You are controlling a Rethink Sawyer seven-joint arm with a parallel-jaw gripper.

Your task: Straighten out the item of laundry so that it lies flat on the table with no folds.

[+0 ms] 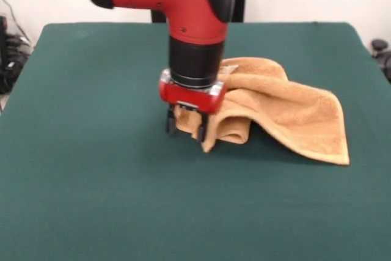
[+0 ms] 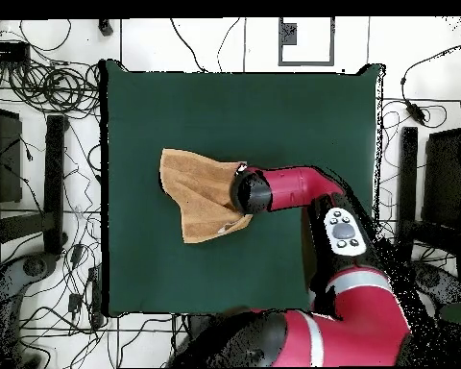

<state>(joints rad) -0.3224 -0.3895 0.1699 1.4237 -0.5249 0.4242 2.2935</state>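
Tangled black cables [image 2: 52, 86] lie on the floor [image 2: 206, 43] around.

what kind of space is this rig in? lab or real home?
Most likely a robotics lab, not a home. The table is a bare green-covered work surface holding only a towel; cables sprawl over the floor around it; equipment stands along both sides.

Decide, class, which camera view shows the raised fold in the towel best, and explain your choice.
The front view. It looks across the table, so the towel shows its humped fold in profile beside the gripper. The overhead view looks straight down: it gives the towel's outline, but the fold's height is lost and the arm covers one edge.
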